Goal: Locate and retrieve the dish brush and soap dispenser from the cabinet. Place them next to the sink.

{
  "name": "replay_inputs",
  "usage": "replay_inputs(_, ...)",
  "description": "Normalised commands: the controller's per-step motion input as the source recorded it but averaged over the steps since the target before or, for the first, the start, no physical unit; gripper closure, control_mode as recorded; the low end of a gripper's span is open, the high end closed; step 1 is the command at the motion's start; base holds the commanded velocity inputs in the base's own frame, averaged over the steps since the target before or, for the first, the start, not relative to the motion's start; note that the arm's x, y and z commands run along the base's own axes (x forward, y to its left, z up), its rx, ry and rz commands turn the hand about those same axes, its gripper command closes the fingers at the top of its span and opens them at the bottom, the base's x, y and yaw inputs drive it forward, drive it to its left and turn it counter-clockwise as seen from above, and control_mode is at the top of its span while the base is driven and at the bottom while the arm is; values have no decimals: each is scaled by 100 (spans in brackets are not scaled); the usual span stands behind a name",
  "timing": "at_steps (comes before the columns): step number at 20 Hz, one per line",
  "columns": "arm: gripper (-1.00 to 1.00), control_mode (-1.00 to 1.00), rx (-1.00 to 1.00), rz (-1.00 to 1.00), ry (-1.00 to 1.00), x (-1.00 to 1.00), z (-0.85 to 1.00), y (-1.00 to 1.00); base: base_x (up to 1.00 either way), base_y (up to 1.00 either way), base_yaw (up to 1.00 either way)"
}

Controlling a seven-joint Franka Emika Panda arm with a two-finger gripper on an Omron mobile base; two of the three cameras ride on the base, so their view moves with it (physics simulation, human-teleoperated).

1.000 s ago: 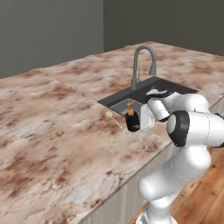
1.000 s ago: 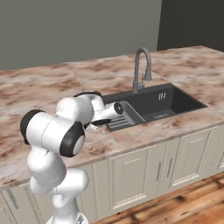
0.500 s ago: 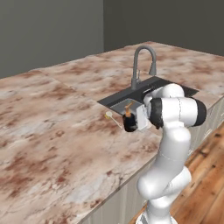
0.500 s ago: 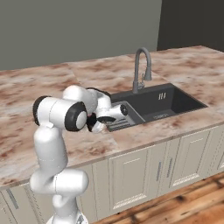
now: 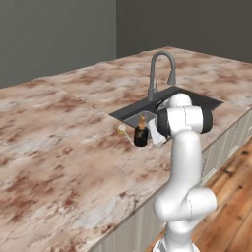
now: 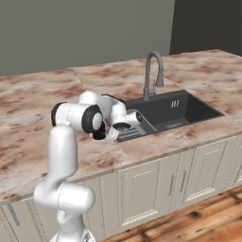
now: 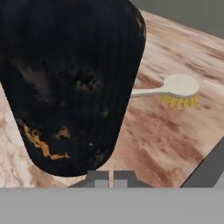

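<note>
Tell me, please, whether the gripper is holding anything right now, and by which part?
Nothing is held: the gripper is shut, fingertips together, just in front of the soap dispenser standing on the counter.

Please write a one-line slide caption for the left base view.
Soap bottle and dish brush on the marble counter beside the sink.
</note>
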Motion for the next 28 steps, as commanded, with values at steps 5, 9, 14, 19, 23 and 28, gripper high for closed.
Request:
replay_inputs(5, -100, -100, -1, 10, 3, 33, -24, 0, 0, 0, 0)
replay_inputs(9, -100, -100, -1, 3, 7, 4, 0, -17, 0, 0, 0)
replay_inputs(14, -100, -100, -9, 0, 4, -3, 1, -30, 0, 0, 0)
replay_inputs(19, -100, -100, -21, -1, 0, -39, 35, -5, 0, 0, 0)
replay_inputs(23, -100, -100, -17, -5, -2, -72, 33, -9, 0, 0, 0)
replay_inputs(28, -100, -100, -13, -10, -7, -74, 10, 0, 0, 0, 0)
